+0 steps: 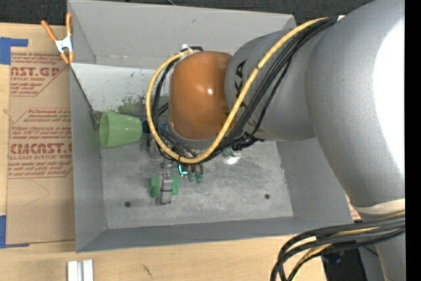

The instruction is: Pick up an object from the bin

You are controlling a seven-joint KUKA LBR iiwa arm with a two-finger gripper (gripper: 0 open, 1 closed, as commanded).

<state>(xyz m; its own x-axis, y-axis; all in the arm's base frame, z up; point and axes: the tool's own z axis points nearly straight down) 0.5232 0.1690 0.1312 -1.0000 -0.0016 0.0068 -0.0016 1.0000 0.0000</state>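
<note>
The gripper (168, 186) is hanging low beneath the wrist's smooth, rounded orange cover (197, 95), close to the floor of the bin (89, 194). From here I cannot tell whether it is open or closed, or whether it is gripping anything. A small green bit (156, 189) is showing right at its tip; whether it is loose or part of the robot, I cannot say. Near the gripper, on the side away from the arm (342, 89), a pale green cup (120, 129) is lying on its side, smooth plastic, its wider end pointing away from the gripper. On the arm's side, a small white and teal thing (230, 156) is peeking out from under the wrist. Yellow and black cables (154, 99) are looping round the cover. The bin is showing grey metal, its floor scuffed and flecked with dark specks. It is sitting on a pale wooden tabletop (197, 260), with darkness lying beyond.
</note>
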